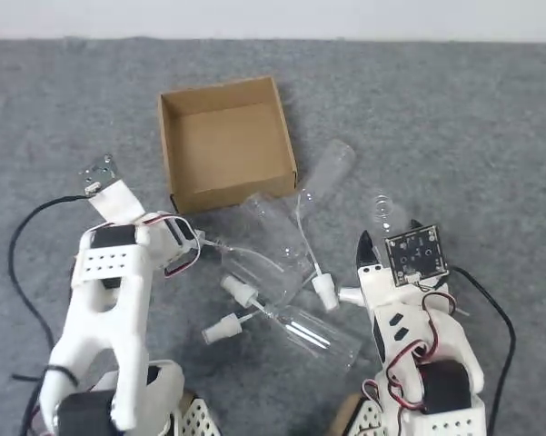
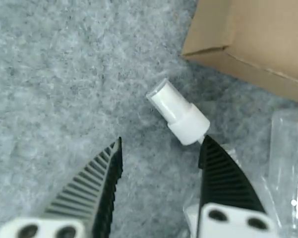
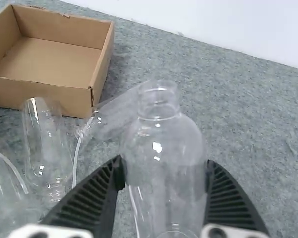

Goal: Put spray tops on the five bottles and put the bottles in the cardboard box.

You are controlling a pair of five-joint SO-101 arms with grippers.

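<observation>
In the right wrist view my right gripper (image 3: 164,166) is shut on a clear uncapped bottle (image 3: 161,124), a finger pressing each side, its open neck pointing away. In the high view this gripper (image 1: 382,240) is at the lower right with the bottle (image 1: 386,214) just beyond it. My left gripper (image 2: 162,144) is open just short of a white spray top (image 2: 179,115) lying on the grey mat; in the high view it (image 1: 189,234) sits by the near corner of the cardboard box (image 1: 223,141). Several clear bottles (image 1: 273,245) lie between the arms, with spray tops (image 1: 239,291) (image 1: 325,291) among them.
The cardboard box (image 3: 54,54) is open and holds nothing. One bottle (image 1: 327,168) leans by the box's right side and another (image 1: 313,334) lies near the front. Grey mat (image 1: 454,127) stretches bare to the right and far left.
</observation>
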